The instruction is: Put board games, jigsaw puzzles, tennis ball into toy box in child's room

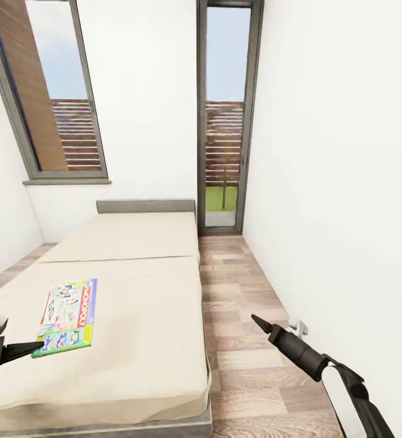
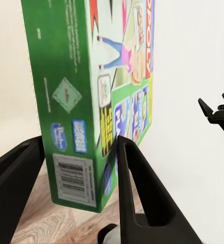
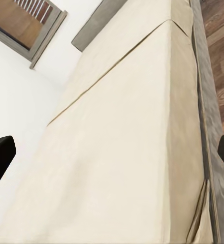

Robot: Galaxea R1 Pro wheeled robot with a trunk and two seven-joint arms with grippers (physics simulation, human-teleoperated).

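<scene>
The white-green-yellow board game (image 1: 68, 317) is held above the bed (image 1: 146, 316) with the left gripper (image 2: 78, 168) at its near edge, fingers closed on it, so carrying it off seems next; the right gripper's (image 1: 256, 320) fingers I cannot tell.

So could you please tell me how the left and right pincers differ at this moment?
The left pincer reaches over the bed, its tips at the near edge of the board game; the right pincer hangs over the wood floor beside the bed. The left straddles the game's green edge; the right has nothing between its fingers. The left is closed on the game, the right is open; both are black and point inward.
</scene>
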